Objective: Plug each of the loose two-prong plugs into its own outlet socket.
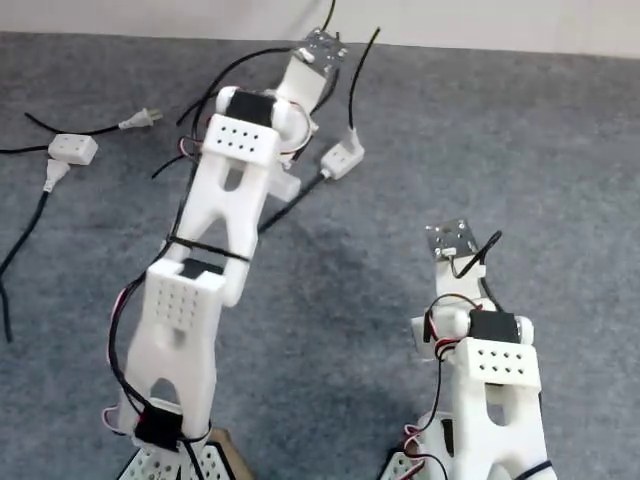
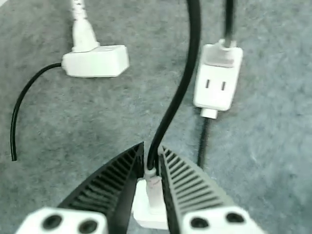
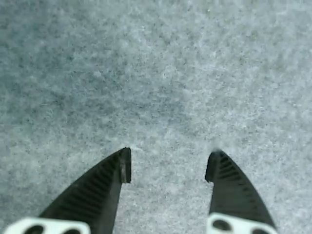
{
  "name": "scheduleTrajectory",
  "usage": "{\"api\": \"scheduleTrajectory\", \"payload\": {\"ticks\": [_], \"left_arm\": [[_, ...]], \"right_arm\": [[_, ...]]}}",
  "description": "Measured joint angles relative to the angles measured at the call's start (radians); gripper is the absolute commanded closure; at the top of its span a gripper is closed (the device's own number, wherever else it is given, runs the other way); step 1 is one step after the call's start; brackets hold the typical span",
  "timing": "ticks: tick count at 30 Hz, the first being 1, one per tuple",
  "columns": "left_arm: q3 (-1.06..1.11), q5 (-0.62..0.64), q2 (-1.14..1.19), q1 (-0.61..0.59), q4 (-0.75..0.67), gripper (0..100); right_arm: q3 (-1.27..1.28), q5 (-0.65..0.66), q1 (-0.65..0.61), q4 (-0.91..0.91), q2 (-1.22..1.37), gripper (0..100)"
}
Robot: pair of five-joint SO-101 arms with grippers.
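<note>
Grey carpet [image 3: 156, 58] below gaping right pincer [image 3: 170, 153] | left pincer [image 2: 152, 148] clamps plug [image 2: 146, 214]

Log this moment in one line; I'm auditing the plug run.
left hand: shut on white plug on black cord | white outlet socket: slots empty | right hand: open above grey carpet

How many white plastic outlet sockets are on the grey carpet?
4. One white socket at the high view's left edge, plug attached; another beside the left arm, plug in its end, face slots empty; two more in the left wrist view. Arms may hide more.

Grey felt-like surface [image 1: 560, 150] meets a pale wall [image 1: 480, 20] at the far edge
</note>
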Motion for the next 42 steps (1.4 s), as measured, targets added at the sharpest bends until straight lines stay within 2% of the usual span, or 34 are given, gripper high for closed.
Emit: {"api": "scheduleTrajectory", "payload": {"ticks": [3, 6, 10, 13, 16, 21, 26, 29, 34, 42], "left_arm": [[-0.118, 0.005, 0.014, 0.005, 0.103, 69], [-0.187, -0.020, 0.014, 0.002, 0.187, 68], [-0.229, -0.014, 0.014, -0.035, 0.206, 68], [-0.236, -0.014, 0.014, -0.138, 0.213, 68], [-0.236, -0.014, 0.014, -0.302, 0.212, 68], [-0.222, -0.040, 0.014, -0.603, 0.150, 69], [-0.077, -0.087, 0.014, -0.787, 0.006, 69], [0.037, -0.129, 0.014, -0.829, -0.120, 69], [0.167, -0.149, 0.015, -0.829, -0.279, 68], [0.189, -0.157, 0.152, -0.829, -0.442, 68]], "right_arm": [[0.000, 0.002, 0.000, 0.000, 0.000, 74.6], [0.000, 0.002, -0.009, 0.000, 0.000, 74.6], [0.000, 0.002, -0.054, 0.008, 0.000, 74.6], [0.000, 0.008, -0.060, 0.020, 0.000, 74.6], [0.000, 0.037, -0.064, 0.037, 0.000, 74.6], [0.000, 0.044, -0.064, 0.049, 0.000, 74.6], [0.000, 0.051, -0.064, 0.049, 0.000, 74.6], [0.000, 0.052, -0.072, 0.049, 0.000, 74.6], [0.000, 0.054, -0.120, 0.049, 0.000, 74.6], [0.000, 0.054, -0.126, 0.049, 0.000, 74.6]]}}
